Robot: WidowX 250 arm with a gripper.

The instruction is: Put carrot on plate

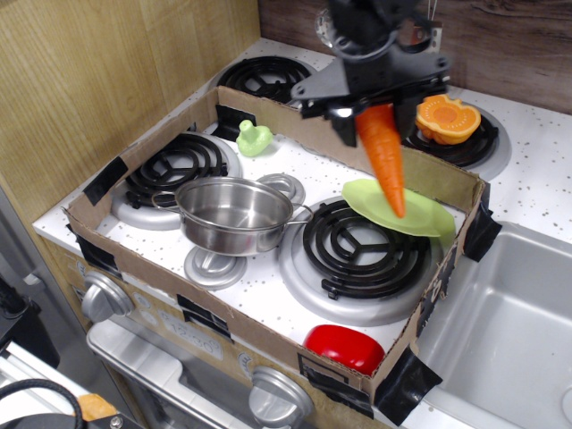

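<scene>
The bright orange carrot (386,161) hangs tip-down from my gripper (371,105), which is shut on its thick upper end; the green stem is hidden by the jaws. The carrot's tip is over the light lime-green plate (420,217), which lies at the back right of the cardboard-walled stove top, partly on the front right burner. I cannot tell whether the tip touches the plate. The gripper is high above the plate's left part.
A steel pot (234,214) stands left of centre. A small pale green duck-like toy (254,138) sits at the back left. A red rounded toy (345,347) lies at the front edge. An orange halved squash (447,118) rests on the far right burner. A sink (509,331) is on the right.
</scene>
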